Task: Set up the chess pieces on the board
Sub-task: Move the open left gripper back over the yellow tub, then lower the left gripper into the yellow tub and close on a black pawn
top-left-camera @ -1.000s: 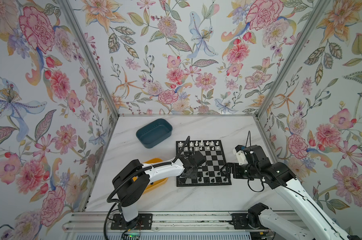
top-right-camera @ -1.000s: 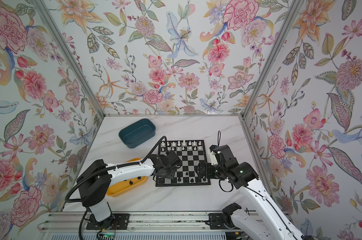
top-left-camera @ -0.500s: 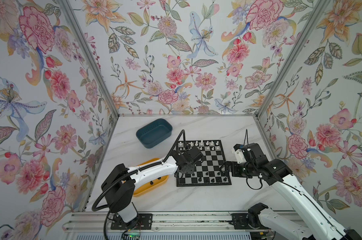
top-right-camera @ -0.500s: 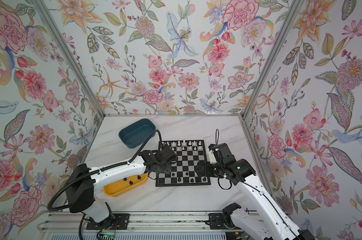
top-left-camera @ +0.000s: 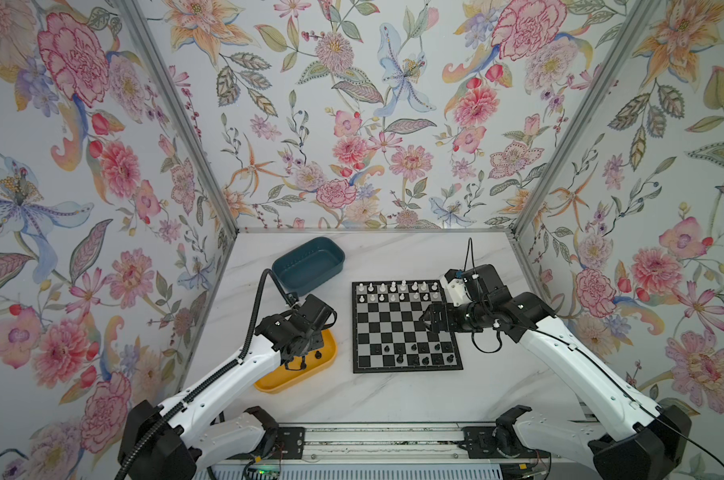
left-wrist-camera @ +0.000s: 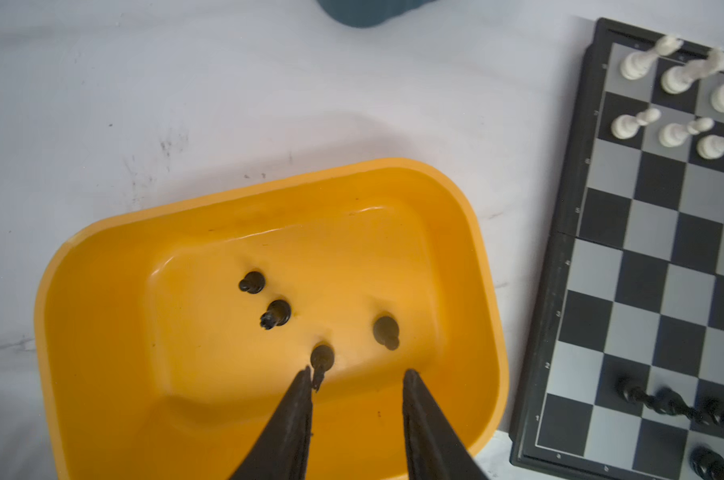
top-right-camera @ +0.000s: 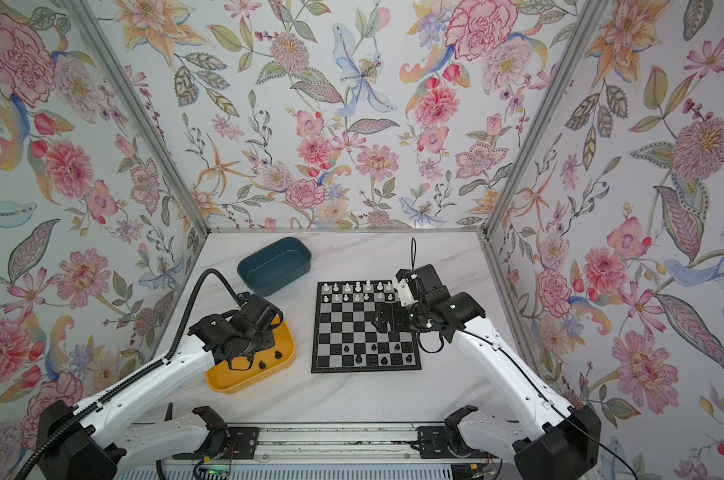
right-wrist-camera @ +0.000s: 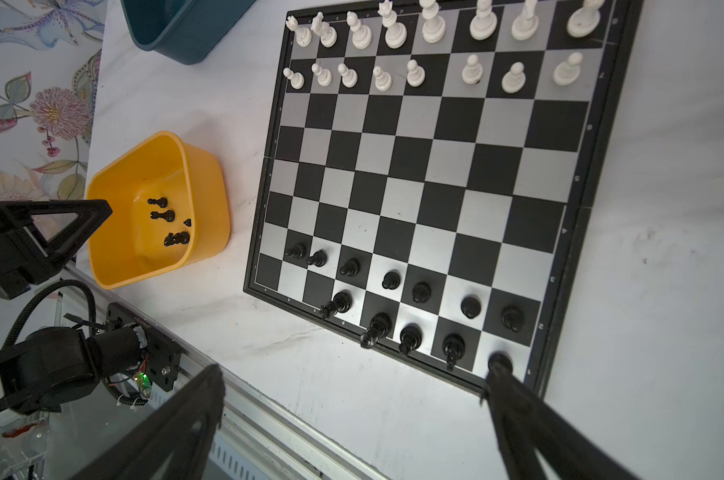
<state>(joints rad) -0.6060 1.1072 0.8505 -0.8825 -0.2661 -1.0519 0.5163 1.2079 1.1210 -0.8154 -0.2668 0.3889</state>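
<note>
Four black chess pieces lie in the yellow tray beside the board; the rest stand on it. Left gripper hovers over the tray, part-open and empty; right gripper, wide open and empty, hangs over the board.

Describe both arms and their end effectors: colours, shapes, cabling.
The left arm and right arm both have white shell links with black joints and bases. A black corrugated hose runs along the left arm. A thin black cable loops under the right wrist. The left end effector and right end effector have slim black tapering fingers.
</note>
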